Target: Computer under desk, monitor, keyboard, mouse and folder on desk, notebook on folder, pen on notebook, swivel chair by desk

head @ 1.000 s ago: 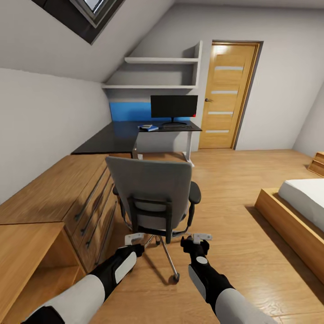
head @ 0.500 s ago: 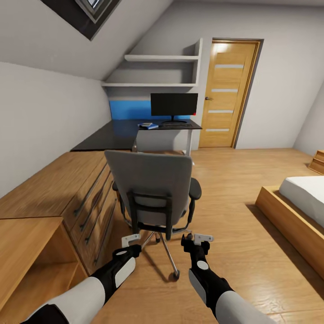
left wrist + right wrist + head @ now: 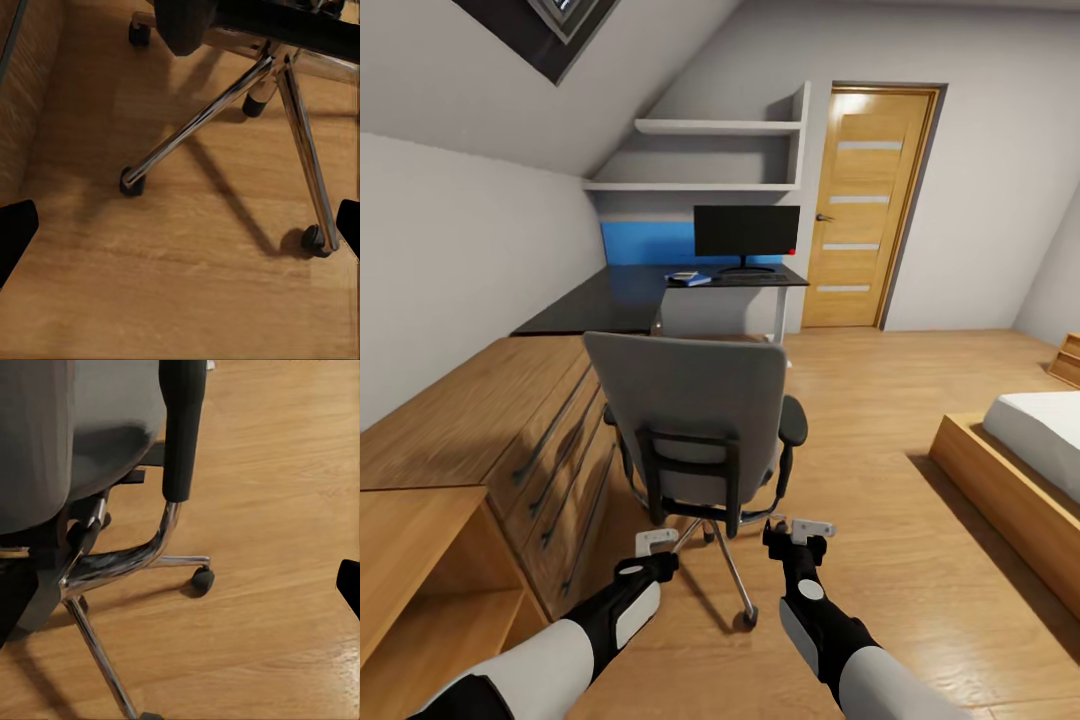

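One long black-topped desk (image 3: 622, 300) stands against the far wall of a sloped-ceiling bedroom with a light wooden plank floor (image 3: 860, 400). One grey padded swivel chair on a chrome star base (image 3: 695, 425) stands well short of the desk, its back to the camera. On the desk: one wide black monitor (image 3: 746, 233), one slim dark keyboard (image 3: 752, 279) before it, one flat blue folder (image 3: 691, 281) beside that. Two grippers — left gripper (image 3: 656, 541) and right gripper (image 3: 800, 527) — hang just behind the chair, both spread wide, empty.

Swivel chair (image 3: 695, 425) nearer, larger.
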